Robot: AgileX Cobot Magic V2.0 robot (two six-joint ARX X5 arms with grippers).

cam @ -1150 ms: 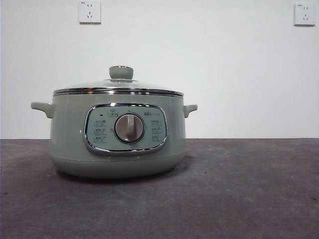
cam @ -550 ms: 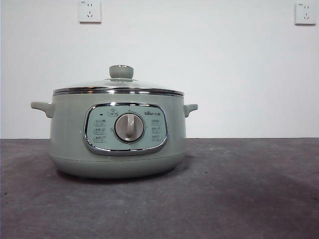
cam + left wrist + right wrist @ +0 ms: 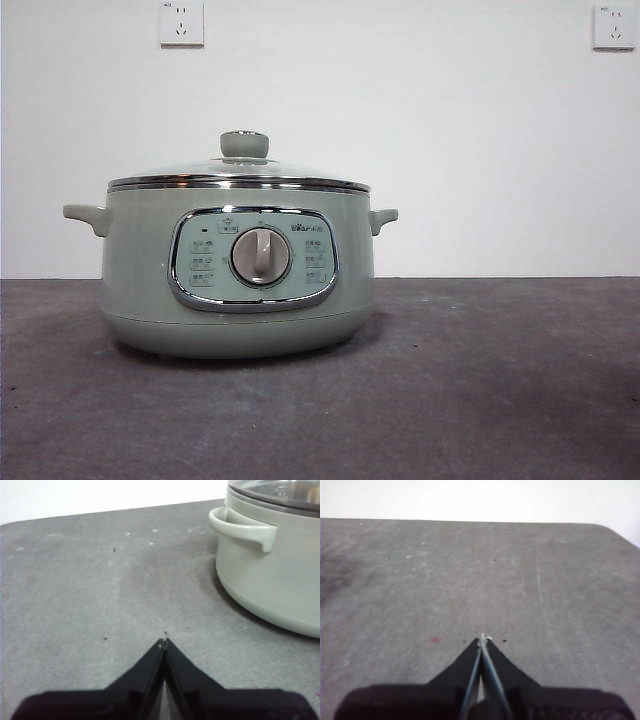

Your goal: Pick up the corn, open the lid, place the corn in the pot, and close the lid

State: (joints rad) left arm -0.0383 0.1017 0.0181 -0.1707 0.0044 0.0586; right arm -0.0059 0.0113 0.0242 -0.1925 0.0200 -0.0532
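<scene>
Glass lid (image 3: 238, 170), glossy pot (image 3: 140, 260), matt table (image 3: 480, 390)

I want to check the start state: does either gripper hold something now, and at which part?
Nothing is held. The left gripper and the right gripper are both shut on nothing above the table; no corn is in view.

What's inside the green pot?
The glass lid sits shut on the pot. From this low view nothing inside shows; whether the corn is in there cannot be seen.

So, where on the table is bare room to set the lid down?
The table is bare beside the pot, on its dial's right in the front view, and also before the left gripper and right gripper. Nowhere is crowded.
</scene>
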